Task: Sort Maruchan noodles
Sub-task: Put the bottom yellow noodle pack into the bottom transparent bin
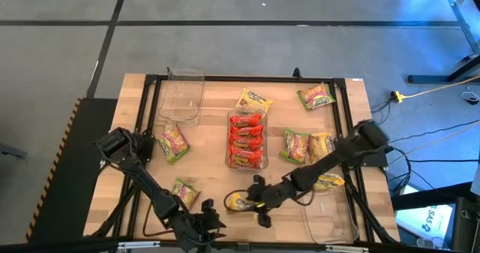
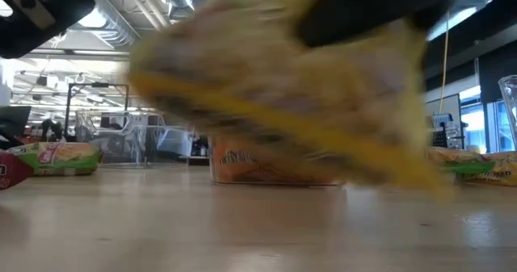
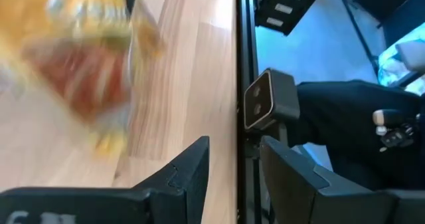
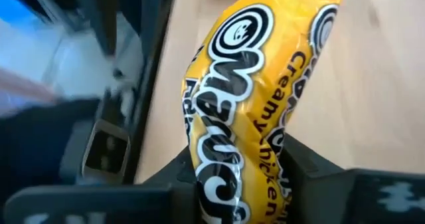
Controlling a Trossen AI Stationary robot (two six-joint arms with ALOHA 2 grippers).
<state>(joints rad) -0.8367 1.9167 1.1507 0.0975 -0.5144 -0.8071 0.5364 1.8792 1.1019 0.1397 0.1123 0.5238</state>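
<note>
Maruchan noodle packets lie scattered over the wooden table. My right gripper [image 4: 239,184] is near the table's front middle, shut on a yellow packet [image 4: 265,71], which the high view also shows as the yellow packet [image 1: 238,202]. Several red packets fill the clear centre tray [image 1: 246,140]. Green packets [image 1: 174,143] [image 1: 184,191] [image 1: 295,145] [image 1: 316,96] and yellow ones [image 1: 253,100] [image 1: 321,146] lie flat on the wood. My left gripper [image 3: 232,151] hangs open at the near edge, left of the held packet, with nothing between its fingers. My right gripper pinches the yellow packet between its two fingers at the packet's near end [image 4: 232,151], where the wrapper bulges and buckles. The fingers come slanting down from the table's right. In the low view the packet [image 2: 283,86] hangs clear of the tabletop, stretching away beyond the fingertips.
An empty clear tray [image 1: 182,95] stands at the far left and another [image 1: 330,215] at the near right, with a yellow packet [image 1: 330,182] at its rim. A black frame rail [image 3: 239,64] runs along the table's edge beside my left gripper.
</note>
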